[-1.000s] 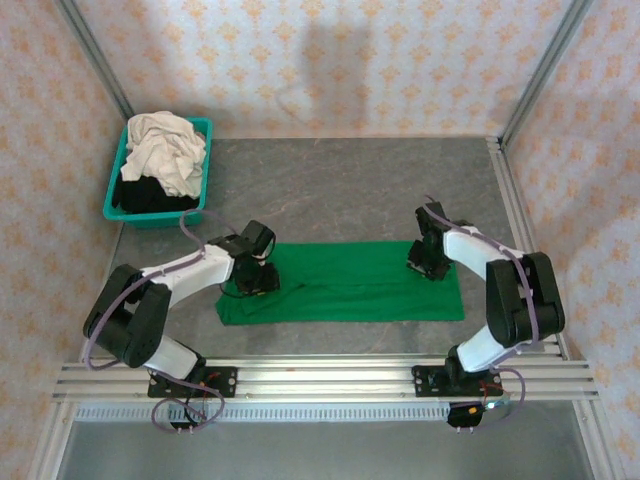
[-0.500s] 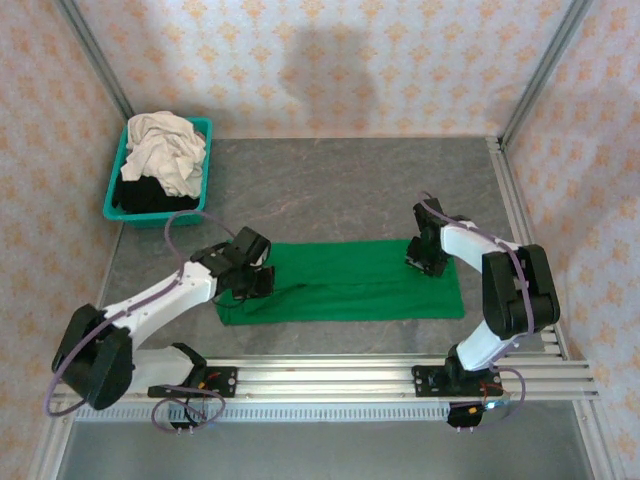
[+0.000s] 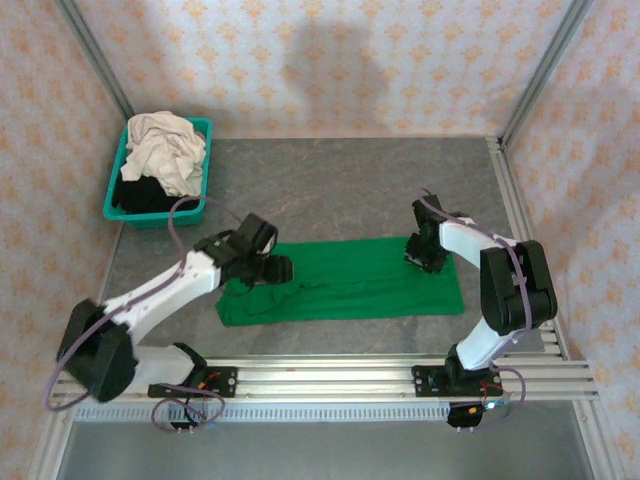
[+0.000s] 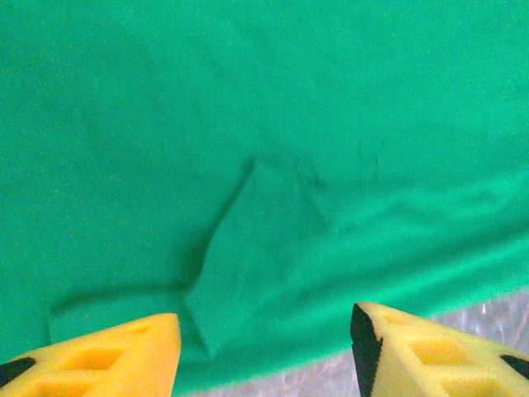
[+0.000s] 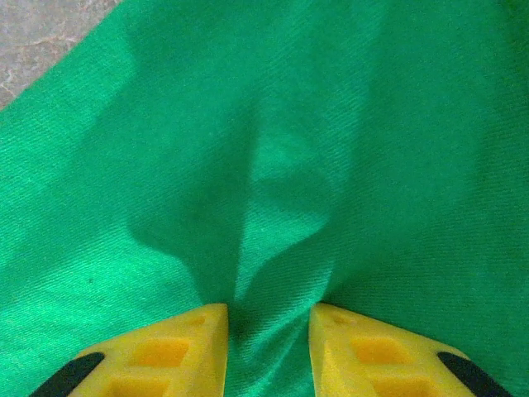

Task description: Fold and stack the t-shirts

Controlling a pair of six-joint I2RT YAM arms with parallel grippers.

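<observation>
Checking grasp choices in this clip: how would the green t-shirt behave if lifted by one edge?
Probably floppy: the green t-shirt puckers into a ridge between the jaws of the right gripper. Likely light and thin, since it lies flat with soft creases. Pushed, it would probably bunch rather than slide whole.

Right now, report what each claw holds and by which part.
Right claw holds nothing, part open on the green shirt near its far right corner. Left claw is open, holding nothing.

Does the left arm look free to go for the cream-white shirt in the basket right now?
Probably yes: its end effector is open and empty, with bare table between it and the basket.
</observation>
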